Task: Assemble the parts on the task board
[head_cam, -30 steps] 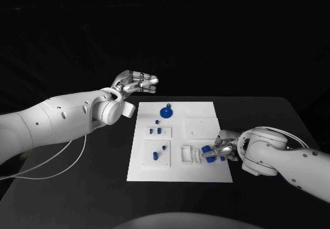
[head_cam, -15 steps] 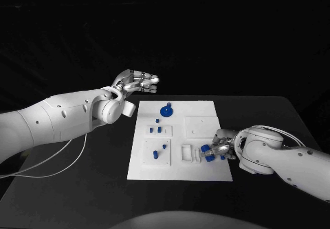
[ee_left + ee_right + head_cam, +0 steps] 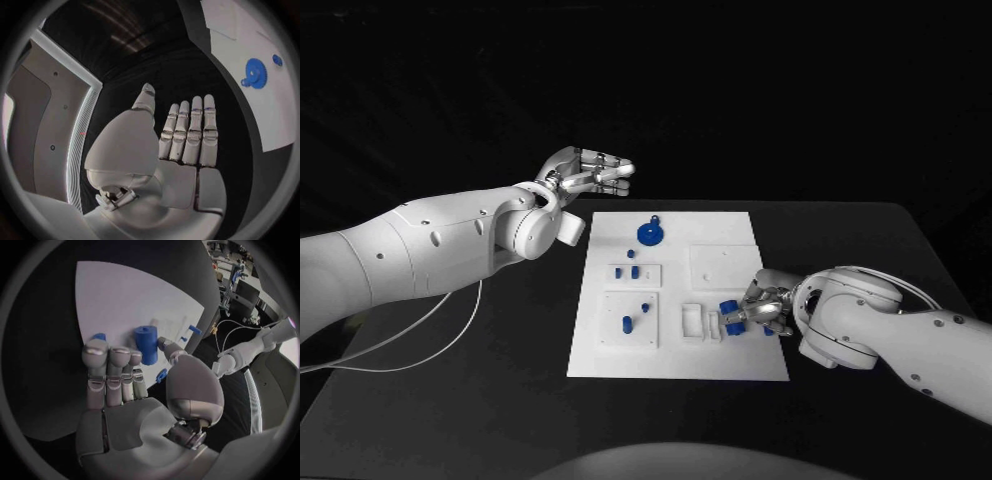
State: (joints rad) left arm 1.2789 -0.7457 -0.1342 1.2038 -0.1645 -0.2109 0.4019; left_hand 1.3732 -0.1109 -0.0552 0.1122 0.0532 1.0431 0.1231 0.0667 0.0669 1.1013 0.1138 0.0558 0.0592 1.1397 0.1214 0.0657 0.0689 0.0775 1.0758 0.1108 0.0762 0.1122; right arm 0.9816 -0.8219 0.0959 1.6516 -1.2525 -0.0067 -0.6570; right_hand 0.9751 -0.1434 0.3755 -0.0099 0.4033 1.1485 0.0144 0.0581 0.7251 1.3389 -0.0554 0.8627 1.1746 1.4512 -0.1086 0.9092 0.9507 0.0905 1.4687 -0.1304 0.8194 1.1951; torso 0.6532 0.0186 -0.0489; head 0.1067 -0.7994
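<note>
The white task board [image 3: 678, 295] lies in the middle of the black table [image 3: 473, 400]. The right hand [image 3: 759, 310] is at the board's 4 o'clock edge and holds a blue cylinder [image 3: 147, 343] pinched between thumb and fingers; in the right wrist view the cylinder stands upright above the board, with the fingers [image 3: 107, 365] side by side against it. A smaller blue piece [image 3: 99, 336] peeks out past the fingertips (whether it touches them I cannot tell). Just at 9 o'clock of the hand sits a white slotted fixture [image 3: 700, 322].

On the board, a blue gear [image 3: 649, 235] lies near 12 o'clock, with a small blue peg [image 3: 653, 220] just beyond it. Short blue pegs [image 3: 629, 270] stand in a raised block left of centre, and more blue parts [image 3: 630, 322] rest on the block toward 7 o'clock.

The left hand [image 3: 589, 172] hangs above the table off the board's 11 o'clock corner, holding nothing; the left wrist view shows its fingers [image 3: 190, 132] straight and close together, thumb apart.
</note>
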